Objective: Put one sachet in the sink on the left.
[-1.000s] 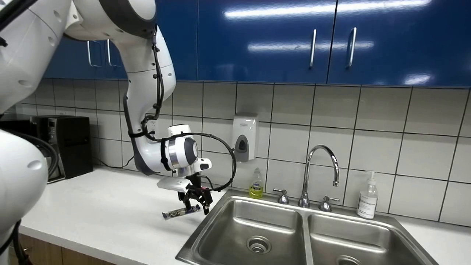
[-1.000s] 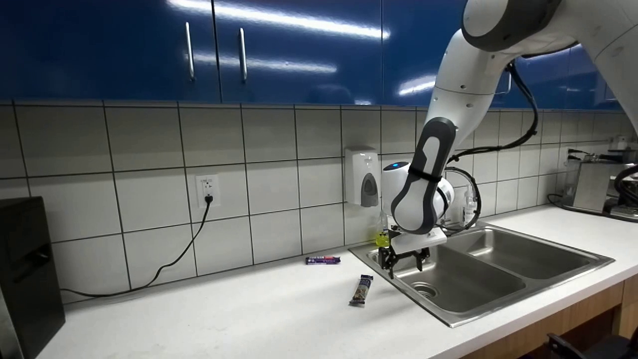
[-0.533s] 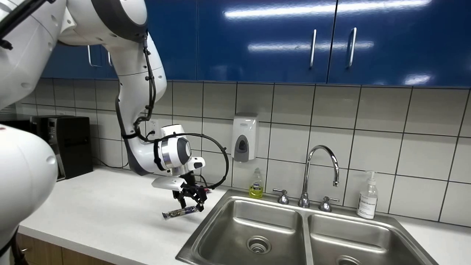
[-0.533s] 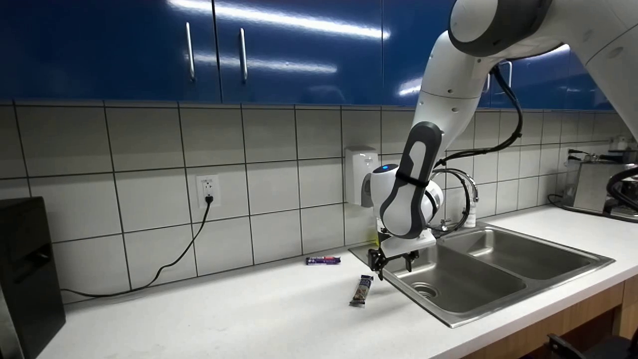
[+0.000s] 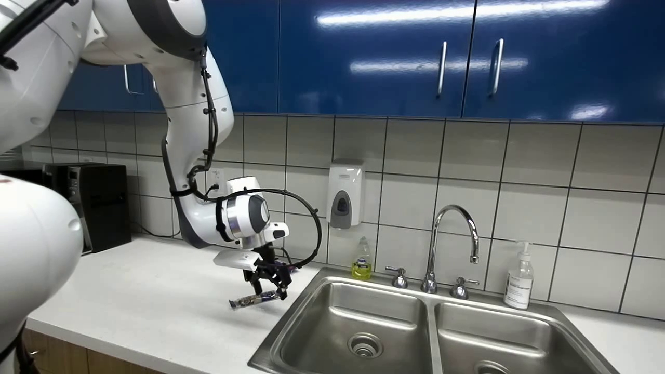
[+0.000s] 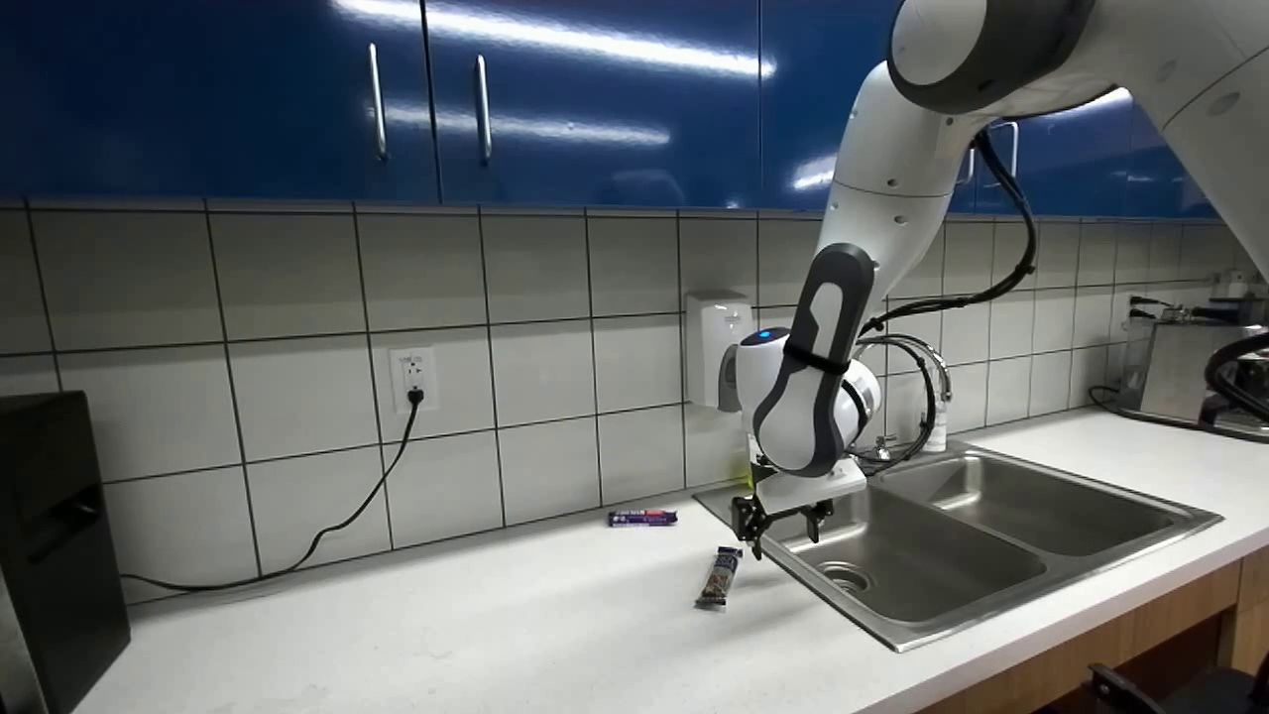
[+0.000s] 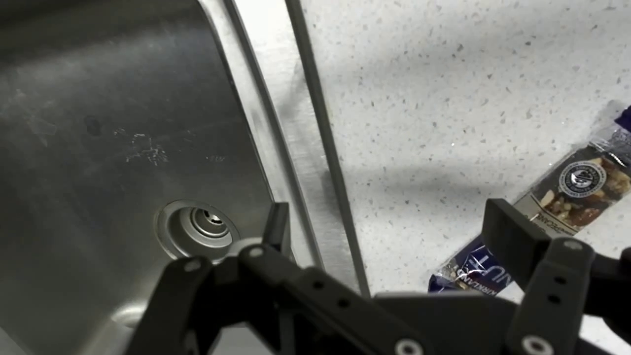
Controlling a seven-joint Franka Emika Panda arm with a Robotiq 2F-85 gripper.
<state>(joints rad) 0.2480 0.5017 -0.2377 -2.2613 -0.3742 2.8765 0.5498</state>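
Note:
A nut bar sachet with dark blue ends and a clear middle lies on the white counter, left of the sink, in both exterior views. In the wrist view it lies at the right, partly hidden by the right finger. A purple sachet lies further back near the wall. My gripper is open and empty. In both exterior views it hangs above the counter beside the left sink basin's rim. One finger overlaps the nut bar; the other is over the sink edge.
The steel double sink has a tall faucet behind it. A yellow soap bottle and a pump bottle stand on its back edge. A wall dispenser hangs above. A black appliance stands on the counter.
My gripper has shifted a little to the left in both exterior views, away from the sink and toward the nut bar. It is almost still over the last half second. The sachets have not moved.

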